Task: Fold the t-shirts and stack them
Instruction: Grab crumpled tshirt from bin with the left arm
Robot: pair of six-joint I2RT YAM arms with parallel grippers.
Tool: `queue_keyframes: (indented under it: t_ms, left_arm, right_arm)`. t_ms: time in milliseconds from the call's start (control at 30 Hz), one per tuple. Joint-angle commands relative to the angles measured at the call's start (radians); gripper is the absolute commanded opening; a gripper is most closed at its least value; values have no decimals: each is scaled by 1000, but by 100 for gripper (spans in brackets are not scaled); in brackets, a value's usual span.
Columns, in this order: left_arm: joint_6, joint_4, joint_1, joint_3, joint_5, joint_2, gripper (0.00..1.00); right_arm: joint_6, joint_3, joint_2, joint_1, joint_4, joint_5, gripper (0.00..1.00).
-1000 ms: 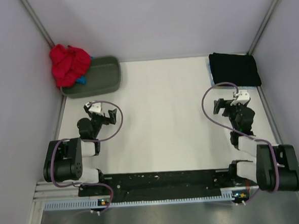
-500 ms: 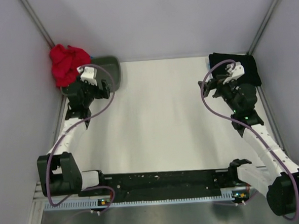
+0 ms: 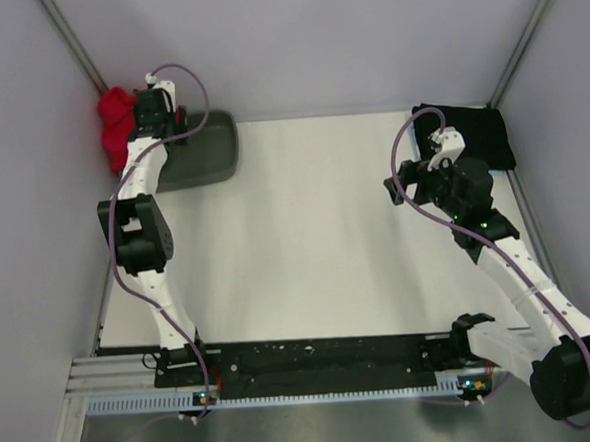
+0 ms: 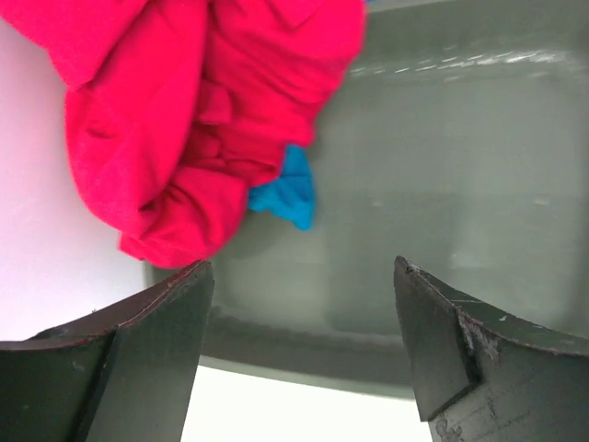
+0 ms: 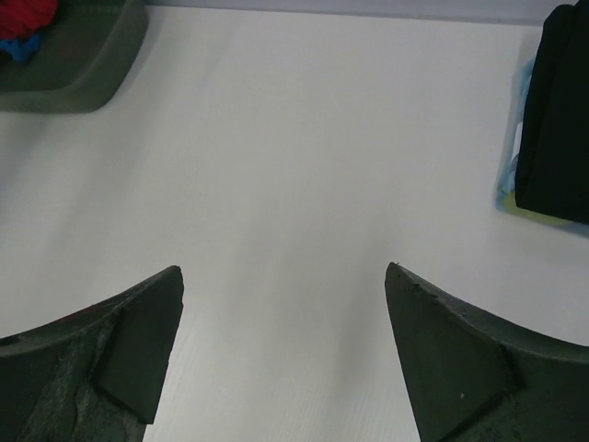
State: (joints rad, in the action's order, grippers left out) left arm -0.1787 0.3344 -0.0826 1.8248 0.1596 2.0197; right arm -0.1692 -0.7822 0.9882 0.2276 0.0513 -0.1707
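The bright red t-shirt [image 3: 116, 127] lies crumpled at the far left corner, hanging over the edge of the grey-green tub [image 3: 209, 151]. In the left wrist view the red shirt [image 4: 184, 120] fills the upper left, with a bit of turquoise shirt [image 4: 287, 193] showing below it. My left gripper [image 3: 154, 117] is open and empty just above the tub beside the red shirt [image 4: 302, 265]. The black t-shirt [image 3: 475, 135] lies folded at the far right. My right gripper [image 3: 400, 181] is open and empty over the bare table, left of the black shirt [image 5: 561, 110].
The table is boxed in by grey walls on the left, back and right. A light blue edge [image 5: 511, 175] shows under the folded black shirt. The tub [image 5: 69, 55] also shows far off in the right wrist view. The white table [image 3: 316, 240] lies between the arms.
My left arm has stretched out from near its base to the far left corner, over the tub and red shirt. My right gripper reached toward the black shirt, then swung a little left.
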Motion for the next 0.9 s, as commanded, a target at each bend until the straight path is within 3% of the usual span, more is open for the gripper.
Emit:
queue_keyframes:
  t_ms: [0,167,333,467,667,867]
  left_arm:
    - [-123,135,-9,230,277,140,84]
    - [-277,48,-20,346,441,253,84]
    - [-347,-26,-68,358,469,309,81]
    - [-334,-18,-118,367,436,343,78]
    - [-312,8,-137,363,290,356,65]
    - [-327,-41,-137,364,249,384,56]
  right_arm:
    - [23,-34,-20,12,15,-9,88]
    - [20,-40,-2,13,-10,-55,86]
    - [43,-64,30,32,-1,-64,83]
    - [114,-149,88,105,76,-15,83]
    - [215,-241,162,235,122,69,82]
    - [240,-282,190,277,159,120,82]
